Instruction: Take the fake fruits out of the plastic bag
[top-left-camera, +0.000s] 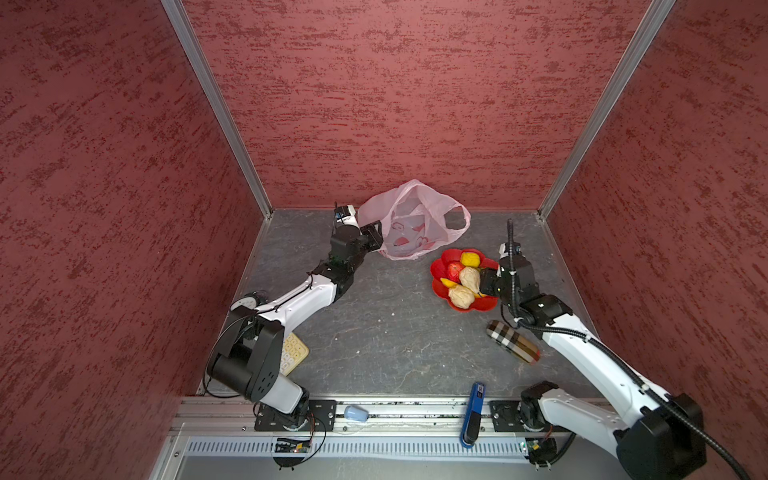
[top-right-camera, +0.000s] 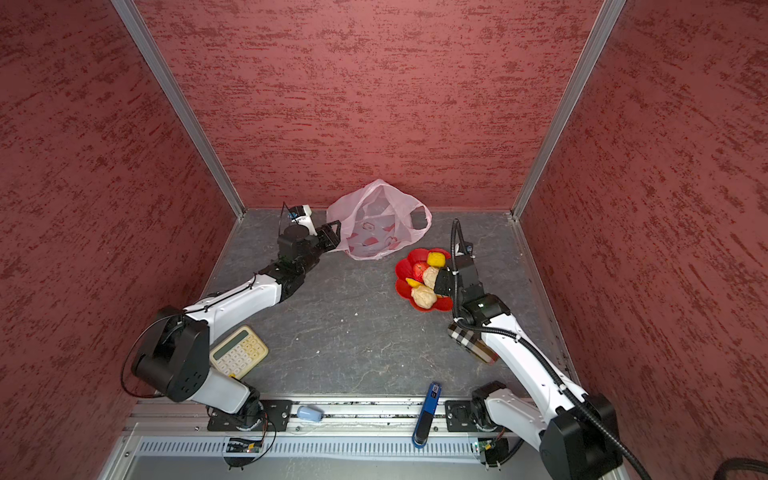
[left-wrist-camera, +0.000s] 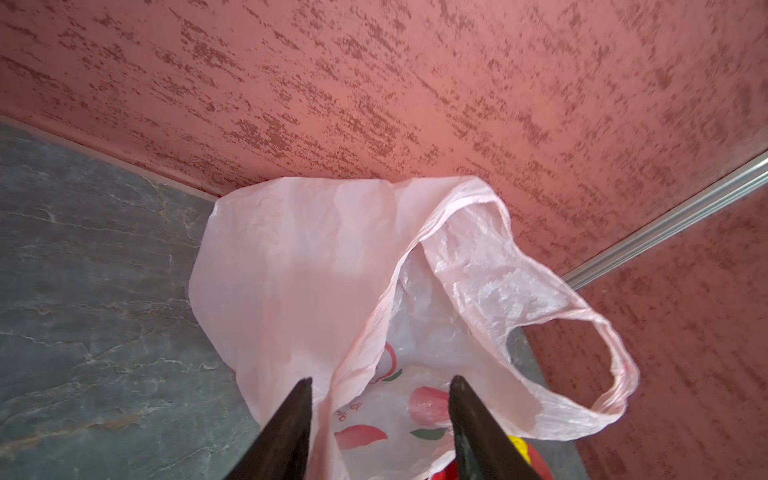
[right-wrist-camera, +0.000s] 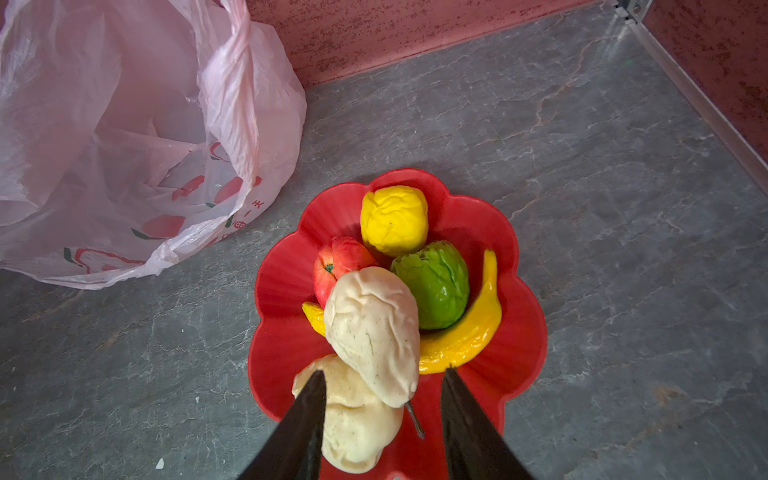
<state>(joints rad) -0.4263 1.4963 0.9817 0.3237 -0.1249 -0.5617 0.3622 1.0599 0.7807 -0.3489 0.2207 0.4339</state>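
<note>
Grey bench (top-left-camera: 395, 332). Spread left fingers (left-wrist-camera: 291, 424) astride plastic bag (left-wrist-camera: 291, 270) rim beyond red dish (right-wrist-camera: 519, 332), gripping nothing. Spread right fingers (right-wrist-camera: 465, 415) over beige fruit (right-wrist-camera: 374, 332), corralled in dish against rolling; bag apparently empty.

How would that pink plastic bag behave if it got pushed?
Probably floppy: the plastic bag is thin, crinkled, sagging film. Likely very light too, since nothing shows inside it, so a push would probably crumple or slide it rather than tip it.
</note>
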